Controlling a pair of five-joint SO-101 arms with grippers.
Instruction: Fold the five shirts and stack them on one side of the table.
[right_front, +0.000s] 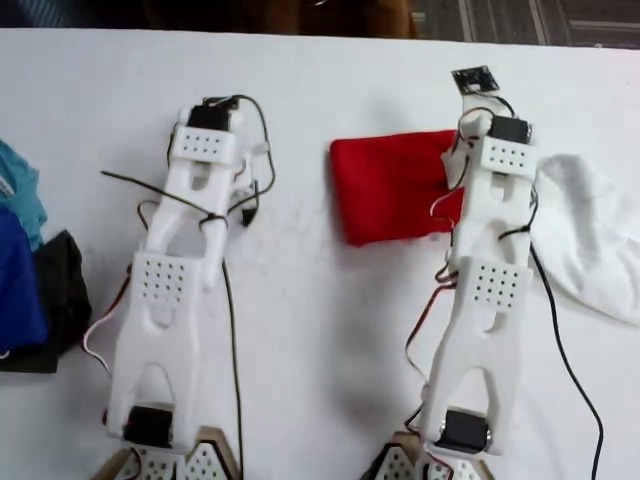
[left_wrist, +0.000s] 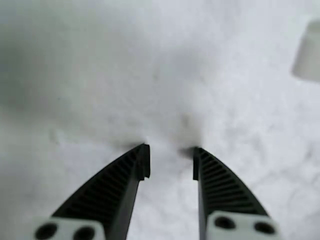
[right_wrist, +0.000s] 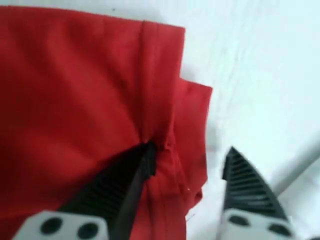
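Right gripper (right_wrist: 189, 159), agape, astride red shirt (right_wrist: 75, 100) partly under its arm (right_front: 487, 270)

The table (right_front: 320, 330) is big, white and flat. Up close its top looks a little bumpy, with tiny specks on it. Its far edge runs straight across the top of the high view. Behind that edge the room is dark. In the middle back there is a brown thing (right_front: 340, 12), cut off so much that you cannot tell what it is. On one side of it is a grey floor with stripes (right_front: 530, 15). On the other side is a bit of something bluish (right_front: 40, 10).
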